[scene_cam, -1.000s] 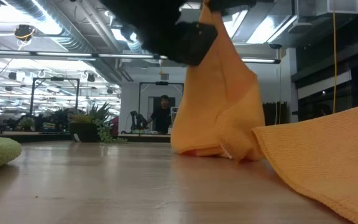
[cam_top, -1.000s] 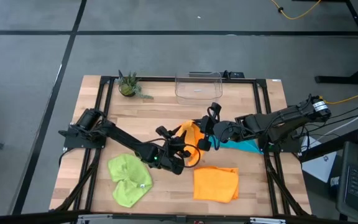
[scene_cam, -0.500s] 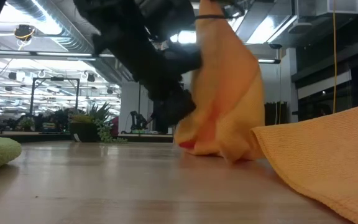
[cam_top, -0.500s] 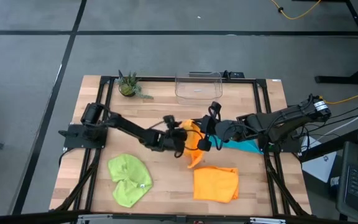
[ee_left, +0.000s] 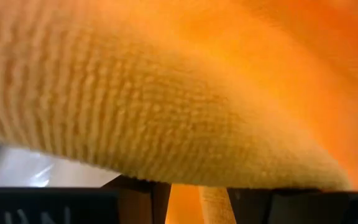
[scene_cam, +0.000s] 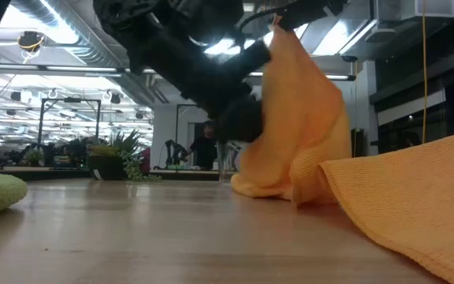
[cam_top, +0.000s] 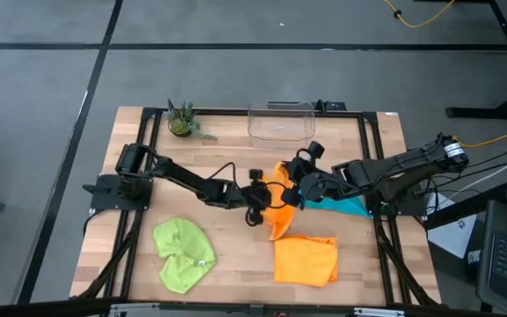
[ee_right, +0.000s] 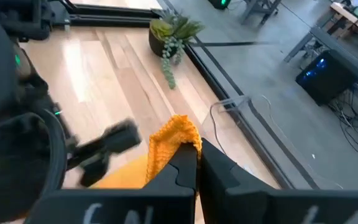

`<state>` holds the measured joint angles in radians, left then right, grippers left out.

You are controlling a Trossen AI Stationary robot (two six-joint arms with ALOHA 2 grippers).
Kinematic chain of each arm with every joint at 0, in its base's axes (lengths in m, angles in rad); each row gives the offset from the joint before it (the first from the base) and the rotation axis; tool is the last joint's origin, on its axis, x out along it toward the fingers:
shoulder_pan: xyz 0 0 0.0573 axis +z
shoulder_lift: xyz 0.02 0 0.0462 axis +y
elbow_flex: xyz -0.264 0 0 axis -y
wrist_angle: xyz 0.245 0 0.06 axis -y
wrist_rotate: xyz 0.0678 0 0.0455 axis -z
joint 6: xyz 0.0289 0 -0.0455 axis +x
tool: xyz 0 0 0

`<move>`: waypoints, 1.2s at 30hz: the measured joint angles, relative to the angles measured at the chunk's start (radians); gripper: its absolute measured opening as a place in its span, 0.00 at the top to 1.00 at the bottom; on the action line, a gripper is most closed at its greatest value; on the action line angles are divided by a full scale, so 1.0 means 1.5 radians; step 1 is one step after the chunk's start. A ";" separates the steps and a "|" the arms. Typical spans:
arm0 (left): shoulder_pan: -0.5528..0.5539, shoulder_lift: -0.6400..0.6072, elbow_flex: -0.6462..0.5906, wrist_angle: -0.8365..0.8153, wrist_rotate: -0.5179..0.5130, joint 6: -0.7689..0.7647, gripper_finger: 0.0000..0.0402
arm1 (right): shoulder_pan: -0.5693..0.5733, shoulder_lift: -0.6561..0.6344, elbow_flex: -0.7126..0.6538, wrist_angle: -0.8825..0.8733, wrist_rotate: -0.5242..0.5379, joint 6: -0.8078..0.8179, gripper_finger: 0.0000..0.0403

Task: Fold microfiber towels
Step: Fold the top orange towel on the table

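An orange microfiber towel (cam_top: 280, 211) hangs bunched at mid-table from my right gripper (ee_right: 194, 163), which is shut on it. My left gripper (cam_top: 260, 202) slants down from the table's left, against the towel's side (scene_cam: 290, 118). In the left wrist view its fingers stand apart, with a strip of orange cloth (ee_left: 214, 202) in the gap. A second orange towel (cam_top: 306, 261) lies folded near the front edge. A lime green towel (cam_top: 183, 255) lies crumpled at front left. A teal towel (cam_top: 352, 208) lies under my right arm. My left gripper has the towel's side lying over its fingers (ee_left: 135, 194) and a fold of cloth in the gap; whether the fingers pinch it, I cannot tell. My right gripper pinches the towel's top corner (ee_right: 174, 142) between its two fingers, slanting down from the table's right. The corner sticks out past the fingertips. The towel hangs slack below, its lower end (scene_cam: 270, 188) on the table.
A clear plastic bin (cam_top: 280, 123) stands at the far edge, and a small potted plant (cam_top: 181, 120) at the far left. Black frame rails (cam_top: 135, 229) run along the table's sides. A person stands in the room behind the table (scene_cam: 206, 146).
My left gripper has moved from the near side of the hanging towel toward the table's far edge and in against the towel, rolling its wrist. The towel's hanging part has been pushed a little toward the right. My right gripper has kept its hold on the top corner.
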<state>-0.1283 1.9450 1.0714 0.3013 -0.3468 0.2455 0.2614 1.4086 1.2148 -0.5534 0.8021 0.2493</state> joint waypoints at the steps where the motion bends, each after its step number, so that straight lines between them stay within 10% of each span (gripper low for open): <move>1: 0.001 0.000 0.000 0.014 0.032 -0.003 0.68 | -0.003 0.000 -0.001 0.001 0.000 0.005 0.99; 8: 0.007 0.000 0.000 0.024 0.056 -0.004 0.69 | -0.006 0.000 -0.003 0.006 0.000 0.009 0.99; 16: -0.013 -0.039 0.001 -0.140 -0.233 -0.033 0.69 | -0.007 0.000 -0.004 -0.012 0.000 0.025 0.99; 25: -0.083 -0.046 0.001 -0.131 -0.049 -0.155 0.69 | -0.032 0.000 -0.004 -0.008 0.028 0.023 0.99; 36: -0.030 0.053 0.000 -0.063 -0.123 -0.158 0.69 | -0.034 0.000 -0.004 0.002 -0.062 0.023 0.99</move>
<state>-0.1730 2.0249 1.0714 0.2061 -0.5316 0.0089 0.2099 1.4090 1.2095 -0.5510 0.7084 0.2839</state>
